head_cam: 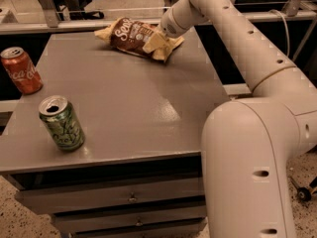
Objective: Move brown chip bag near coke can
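Note:
The brown chip bag (pixel 131 36) lies crinkled at the far edge of the grey table (pixel 143 103), right of centre, its pale yellow right end raised a little. The gripper (pixel 166 31) is at that right end, coming down from the arm on the right, and touches or nearly touches the bag. The coke can (pixel 21 71) stands upright at the table's left edge, well apart from the bag.
A green can (pixel 62 123) with an open top stands near the front left of the table. Drawers (pixel 131 198) sit under the tabletop. The robot's white arm and body (pixel 247 152) fill the right side. Chairs and a rail stand behind the table.

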Controlling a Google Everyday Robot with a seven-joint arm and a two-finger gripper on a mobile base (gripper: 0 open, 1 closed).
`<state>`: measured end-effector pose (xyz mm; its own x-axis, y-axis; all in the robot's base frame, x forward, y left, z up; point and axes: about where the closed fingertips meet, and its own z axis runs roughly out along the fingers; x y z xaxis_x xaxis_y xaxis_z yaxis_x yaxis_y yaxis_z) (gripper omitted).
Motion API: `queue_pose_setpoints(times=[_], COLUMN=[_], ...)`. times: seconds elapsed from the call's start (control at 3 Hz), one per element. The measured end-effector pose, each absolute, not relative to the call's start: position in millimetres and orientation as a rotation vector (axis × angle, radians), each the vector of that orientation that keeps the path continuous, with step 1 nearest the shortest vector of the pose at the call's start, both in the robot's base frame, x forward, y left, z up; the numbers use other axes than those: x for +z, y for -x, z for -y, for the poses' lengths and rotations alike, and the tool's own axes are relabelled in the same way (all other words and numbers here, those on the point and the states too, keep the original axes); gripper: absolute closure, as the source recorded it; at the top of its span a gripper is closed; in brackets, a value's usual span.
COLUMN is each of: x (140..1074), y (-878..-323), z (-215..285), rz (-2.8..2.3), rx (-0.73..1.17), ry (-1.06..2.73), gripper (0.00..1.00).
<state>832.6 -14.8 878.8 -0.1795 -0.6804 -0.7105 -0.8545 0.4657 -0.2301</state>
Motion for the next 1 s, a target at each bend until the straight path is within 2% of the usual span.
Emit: queue_pose_setpoints(times=[0.33,0.67,1.0], x=[878.6,898.6,930.9], y=[-833.5,-832.0,-825.6], z=[13.7,17.4,27.3], rz=[-1.948,-1.927,-1.886], rx=[0.286,0.202,0.095], ry=[1.263,1.262,1.239], gripper=[0.64,0.87,1.0])
